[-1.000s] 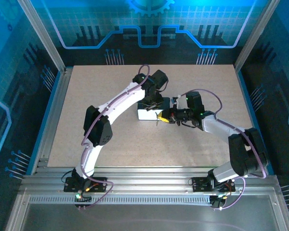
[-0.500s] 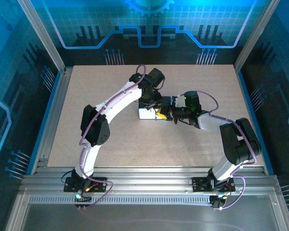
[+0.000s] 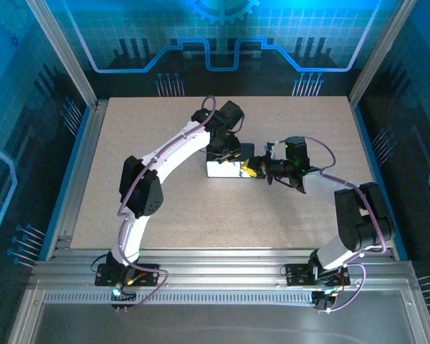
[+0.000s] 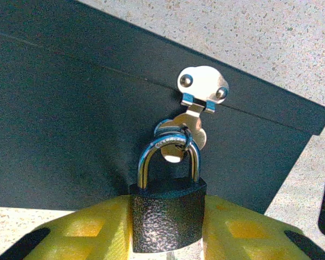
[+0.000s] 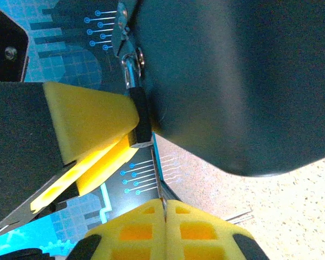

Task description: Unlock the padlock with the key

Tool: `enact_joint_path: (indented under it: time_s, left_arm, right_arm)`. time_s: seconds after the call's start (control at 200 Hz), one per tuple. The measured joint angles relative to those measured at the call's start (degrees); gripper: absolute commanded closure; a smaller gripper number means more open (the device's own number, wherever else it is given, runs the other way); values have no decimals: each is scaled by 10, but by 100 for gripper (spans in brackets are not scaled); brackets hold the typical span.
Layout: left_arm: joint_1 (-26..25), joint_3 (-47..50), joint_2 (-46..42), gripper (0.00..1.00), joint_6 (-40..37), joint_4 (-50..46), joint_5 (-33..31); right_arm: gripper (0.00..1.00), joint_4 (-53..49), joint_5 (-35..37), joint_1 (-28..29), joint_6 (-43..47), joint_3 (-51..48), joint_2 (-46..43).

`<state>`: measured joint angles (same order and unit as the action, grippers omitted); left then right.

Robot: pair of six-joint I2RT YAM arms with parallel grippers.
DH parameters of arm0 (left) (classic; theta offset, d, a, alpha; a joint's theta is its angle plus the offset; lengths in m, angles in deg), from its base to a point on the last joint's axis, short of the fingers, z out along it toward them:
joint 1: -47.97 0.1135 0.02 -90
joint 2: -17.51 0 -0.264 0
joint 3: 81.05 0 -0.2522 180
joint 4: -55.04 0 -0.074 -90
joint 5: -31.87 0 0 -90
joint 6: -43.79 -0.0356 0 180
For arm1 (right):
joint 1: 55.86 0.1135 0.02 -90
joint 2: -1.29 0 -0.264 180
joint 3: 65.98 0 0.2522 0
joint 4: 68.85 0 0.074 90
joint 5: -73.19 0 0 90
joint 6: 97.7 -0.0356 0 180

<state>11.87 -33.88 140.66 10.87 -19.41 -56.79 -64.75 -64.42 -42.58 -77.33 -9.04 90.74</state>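
Key (image 5: 157, 179) sits pinched between the yellow pads of the right hand (image 5: 165, 205), whose jaws are pressed together on it. Its thin pale blade, seen edge-on, sticks out just ahead of that hand's fingertips. The blade's tip reaches the underside of the padlock (image 5: 143, 122), directly ahead of the right hand; whether it has entered the keyhole cannot be told.

The left hand (image 4: 168, 226) clamps the padlock's black, textured body from both sides. Its yellow pads (image 4: 92, 230) are set narrow, with the body filling the gap between them. Just past the left hand's fingertips, the silver shackle (image 4: 168, 149) has both legs seated in the body. It loops through the metal hasp (image 4: 203, 89) on the side of the dark blue tin (image 4: 70, 119).

Beyond the padlock, the tin lies on the speckled surface (image 4: 271, 38). In the overhead view the two hands meet at the tin near the middle of the surface, the right hand pointing in from the tin's right side.
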Motion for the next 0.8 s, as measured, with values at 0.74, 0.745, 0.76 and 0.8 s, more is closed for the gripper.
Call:
enact_joint_path:
  time_s: [0.74, 0.745, 0.76, 0.8]
  left_arm:
    - [2, 16, -8, 65, 10, 16, 0]
    - [2, 17, -8, 65, 11, 16, 0]
    - [2, 18, -9, 65, 11, 17, 0]
    - [2, 20, -9, 66, 11, 20, 1]
  right_arm:
    - [100, 9, -10, 22, 4, 24, 37]
    - [100, 9, -10, 22, 4, 24, 37]
    - [100, 9, -10, 22, 3, 24, 38]
    - [100, 9, -9, 22, 3, 25, 39]
